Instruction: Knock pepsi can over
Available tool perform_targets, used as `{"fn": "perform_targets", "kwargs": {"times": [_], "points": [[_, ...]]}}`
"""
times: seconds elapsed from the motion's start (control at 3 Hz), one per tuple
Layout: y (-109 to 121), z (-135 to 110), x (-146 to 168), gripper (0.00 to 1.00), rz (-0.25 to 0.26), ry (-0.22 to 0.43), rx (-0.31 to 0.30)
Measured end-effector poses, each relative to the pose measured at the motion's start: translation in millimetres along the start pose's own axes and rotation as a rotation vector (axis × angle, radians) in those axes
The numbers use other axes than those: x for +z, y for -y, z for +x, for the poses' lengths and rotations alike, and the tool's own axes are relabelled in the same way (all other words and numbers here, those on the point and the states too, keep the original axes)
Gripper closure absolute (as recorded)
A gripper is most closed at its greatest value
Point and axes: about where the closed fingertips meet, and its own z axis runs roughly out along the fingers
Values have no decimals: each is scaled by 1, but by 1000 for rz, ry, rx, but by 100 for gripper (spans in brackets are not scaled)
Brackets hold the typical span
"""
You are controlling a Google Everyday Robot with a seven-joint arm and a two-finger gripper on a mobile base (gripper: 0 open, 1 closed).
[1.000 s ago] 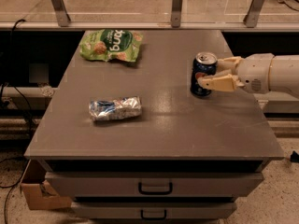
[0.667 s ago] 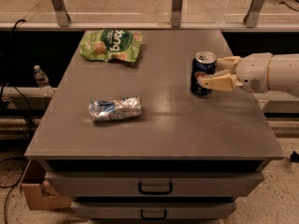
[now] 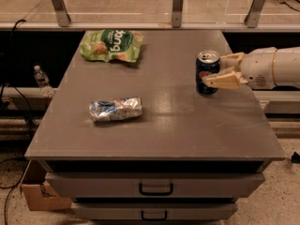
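Note:
The pepsi can (image 3: 206,71), dark blue with a silver top, stands upright near the right side of the grey table top (image 3: 159,121). My gripper (image 3: 216,70) reaches in from the right on a white arm. Its two tan fingers are open, one behind the can and one (image 3: 220,80) in front of it, so the can's right side sits between them. The front finger touches or nearly touches the can.
A green snack bag (image 3: 111,45) lies at the back left. A silvery-blue foil packet (image 3: 115,109) lies left of centre. The table has drawers below. A glass railing runs behind. A cardboard box (image 3: 40,191) and a water bottle (image 3: 42,79) are on the left.
The can and my gripper have moved slightly to the right; the can is still upright. The water bottle on the left has come into view.

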Motion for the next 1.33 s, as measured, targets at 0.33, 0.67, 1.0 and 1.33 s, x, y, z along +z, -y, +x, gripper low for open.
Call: {"fn": "perform_targets", "kwargs": {"times": [0.33, 0.67, 1.0, 1.33], "points": [[14, 0, -15, 100, 13, -93, -97], [22, -2, -25, 100, 2, -199, -228], [15, -2, -24, 100, -63, -332, -419], [3, -2, -19, 100, -132, -474, -623]]}}
